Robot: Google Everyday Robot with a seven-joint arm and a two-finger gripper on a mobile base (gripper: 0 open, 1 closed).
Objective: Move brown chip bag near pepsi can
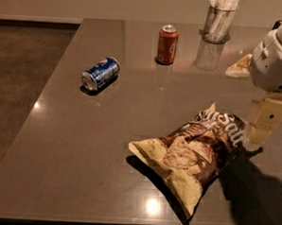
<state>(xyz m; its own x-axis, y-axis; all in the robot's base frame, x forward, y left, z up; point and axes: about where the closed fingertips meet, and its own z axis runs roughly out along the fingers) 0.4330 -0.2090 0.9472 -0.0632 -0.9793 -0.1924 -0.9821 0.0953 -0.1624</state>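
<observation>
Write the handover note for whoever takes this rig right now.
Hand: at the right edge, beside the right end of the chip bag; grasp unclear.
Chip bag: lying on the table, front right.
Blue can: on its side, rear left, well apart from the bag.
Done: nothing yet.
Left: carry the bag over beside the blue can.

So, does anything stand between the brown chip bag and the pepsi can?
Nothing visible: only bare table lies between the brown chip bag and the pepsi can. The orange can stands farther back. The end effector is at the bag's opposite end.
</observation>
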